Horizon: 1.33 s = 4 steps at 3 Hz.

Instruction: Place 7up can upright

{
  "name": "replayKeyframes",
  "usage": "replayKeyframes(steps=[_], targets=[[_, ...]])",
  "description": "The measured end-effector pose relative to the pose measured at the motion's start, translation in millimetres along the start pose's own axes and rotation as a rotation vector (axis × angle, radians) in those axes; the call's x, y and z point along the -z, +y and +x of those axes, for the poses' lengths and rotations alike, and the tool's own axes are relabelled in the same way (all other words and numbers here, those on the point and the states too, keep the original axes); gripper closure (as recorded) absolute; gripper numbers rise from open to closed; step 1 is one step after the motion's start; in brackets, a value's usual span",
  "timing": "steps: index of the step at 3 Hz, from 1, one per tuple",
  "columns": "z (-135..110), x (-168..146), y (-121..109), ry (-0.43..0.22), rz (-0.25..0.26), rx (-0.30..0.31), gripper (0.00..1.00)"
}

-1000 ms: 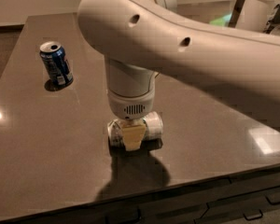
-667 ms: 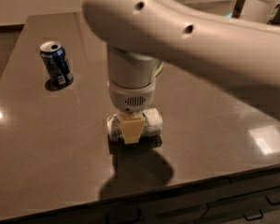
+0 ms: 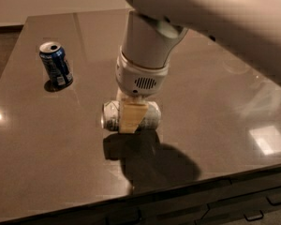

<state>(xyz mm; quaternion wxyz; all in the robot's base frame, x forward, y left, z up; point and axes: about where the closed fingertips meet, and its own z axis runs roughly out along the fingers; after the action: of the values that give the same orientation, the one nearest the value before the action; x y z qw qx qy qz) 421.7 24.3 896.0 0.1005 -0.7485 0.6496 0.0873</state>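
The 7up can (image 3: 111,116), silver-white with small print, lies on its side with its top to the left. It hangs just above the dark table (image 3: 215,107), over its own shadow. My gripper (image 3: 131,121) comes straight down from the big white arm. It is shut across the middle of the can, and one tan finger (image 3: 132,115) covers the can's front. The far finger is hidden behind the can.
A blue can (image 3: 56,64) stands upright at the back left of the table. The table's front edge (image 3: 178,189) runs just below the can's shadow, with dark drawer fronts under it. The white arm fills the upper right.
The gripper has risen a little with the 7up can, still on its side, so the can is now off the table. The arm has swung up and right. The blue can has not moved.
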Motion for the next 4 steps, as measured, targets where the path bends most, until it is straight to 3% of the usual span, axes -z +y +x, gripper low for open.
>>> replayKeyframes(steps=[3,4], targets=[[-36.2,22.4,-4.3,-0.477,-0.071,-0.059,1.0],[-41.1,22.3,-8.5,-0.634,-0.07,-0.067,1.0]])
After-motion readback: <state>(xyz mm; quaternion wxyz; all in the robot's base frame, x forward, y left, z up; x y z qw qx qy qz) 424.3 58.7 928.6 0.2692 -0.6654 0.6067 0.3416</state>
